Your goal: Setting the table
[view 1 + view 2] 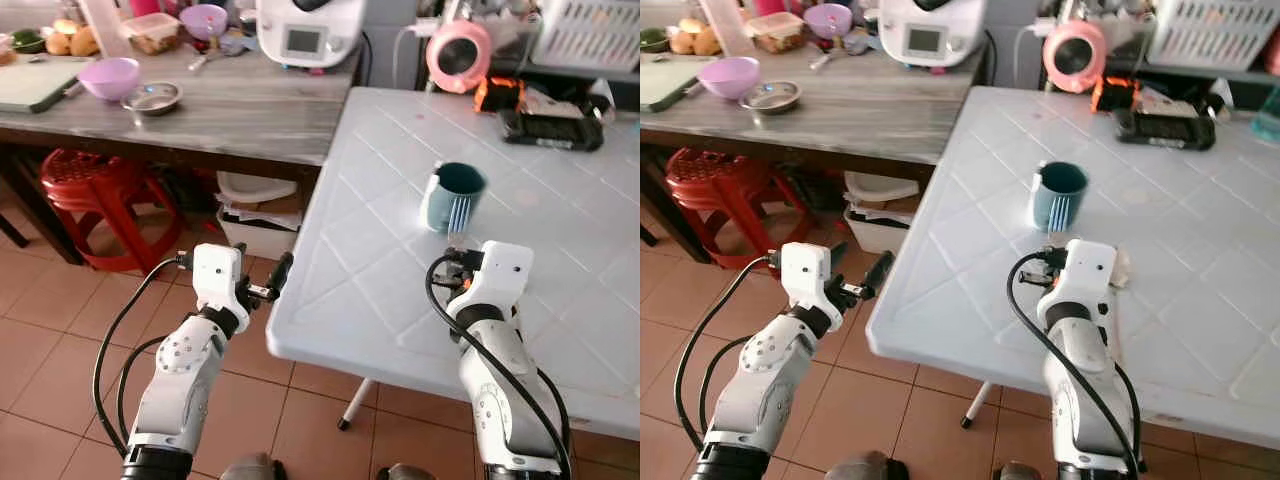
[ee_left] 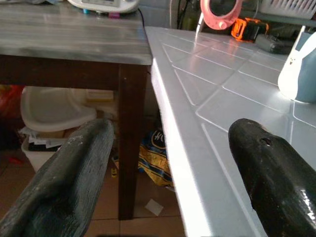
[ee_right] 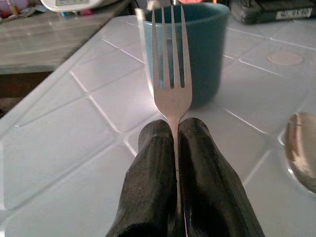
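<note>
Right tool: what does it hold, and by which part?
The right tool holds a fork by its handle, prongs toward the cup.

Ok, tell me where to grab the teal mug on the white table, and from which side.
Grip the teal mug by its body, fingers either side of the wall, coming in level from the robot's near side. It stands upright and open-topped, with bare white table in front. Its handle seems to sit on its left. The right gripper is shut on the fork, so the open left gripper is probably freer.
</note>
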Available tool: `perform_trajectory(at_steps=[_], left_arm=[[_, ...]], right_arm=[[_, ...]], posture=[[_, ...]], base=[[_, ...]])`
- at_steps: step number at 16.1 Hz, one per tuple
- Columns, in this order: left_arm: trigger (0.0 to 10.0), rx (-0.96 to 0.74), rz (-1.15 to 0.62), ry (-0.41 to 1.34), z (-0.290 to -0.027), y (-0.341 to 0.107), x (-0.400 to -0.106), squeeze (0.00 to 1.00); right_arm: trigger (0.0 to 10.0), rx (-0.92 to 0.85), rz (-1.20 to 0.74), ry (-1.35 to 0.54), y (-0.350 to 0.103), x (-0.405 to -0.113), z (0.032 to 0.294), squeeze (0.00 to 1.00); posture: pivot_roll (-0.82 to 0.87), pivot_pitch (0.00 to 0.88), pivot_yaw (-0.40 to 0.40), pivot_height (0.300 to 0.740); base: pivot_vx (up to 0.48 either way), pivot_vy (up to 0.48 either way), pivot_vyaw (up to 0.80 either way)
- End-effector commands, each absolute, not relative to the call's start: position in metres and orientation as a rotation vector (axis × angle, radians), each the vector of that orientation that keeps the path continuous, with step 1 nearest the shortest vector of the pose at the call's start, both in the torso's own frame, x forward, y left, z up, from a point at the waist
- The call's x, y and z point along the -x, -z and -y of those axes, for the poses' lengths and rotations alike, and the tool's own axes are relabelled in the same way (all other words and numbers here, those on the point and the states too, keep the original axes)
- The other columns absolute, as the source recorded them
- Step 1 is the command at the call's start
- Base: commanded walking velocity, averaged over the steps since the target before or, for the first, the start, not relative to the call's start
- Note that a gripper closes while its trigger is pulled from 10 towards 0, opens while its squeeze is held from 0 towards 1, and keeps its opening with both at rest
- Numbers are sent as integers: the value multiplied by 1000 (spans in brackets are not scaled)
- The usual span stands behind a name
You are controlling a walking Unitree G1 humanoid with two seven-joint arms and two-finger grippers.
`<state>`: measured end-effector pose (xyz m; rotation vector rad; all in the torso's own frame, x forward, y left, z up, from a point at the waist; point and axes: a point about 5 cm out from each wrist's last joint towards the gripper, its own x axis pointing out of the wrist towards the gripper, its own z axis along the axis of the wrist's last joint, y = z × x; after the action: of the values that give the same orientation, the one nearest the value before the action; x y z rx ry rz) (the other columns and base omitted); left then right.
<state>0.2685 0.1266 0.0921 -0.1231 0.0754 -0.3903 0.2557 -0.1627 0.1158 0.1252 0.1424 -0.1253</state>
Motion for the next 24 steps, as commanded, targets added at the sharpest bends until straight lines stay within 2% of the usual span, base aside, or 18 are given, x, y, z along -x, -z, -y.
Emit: perform_trajectory(at_steps=[1, 16, 24], left_arm=[[10000, 116, -72, 396, -128, -94, -268, 0], [10000, 122, -47, 438, -127, -96, -271, 0], [10000, 100, 22, 318, -139, -103, -279, 0]], right_arm=[[10000, -122, -125, 104, -119, -256, 158, 0], [10000, -88, -106, 113, -118, -257, 161, 0], [10000, -90, -92, 115, -117, -259, 162, 0]], posture=[[-46, 16, 46, 740], [-51, 7, 48, 740], [-50, 0, 47, 740]], base=[[0, 480, 0], [0, 470, 0], [184, 417, 0]])
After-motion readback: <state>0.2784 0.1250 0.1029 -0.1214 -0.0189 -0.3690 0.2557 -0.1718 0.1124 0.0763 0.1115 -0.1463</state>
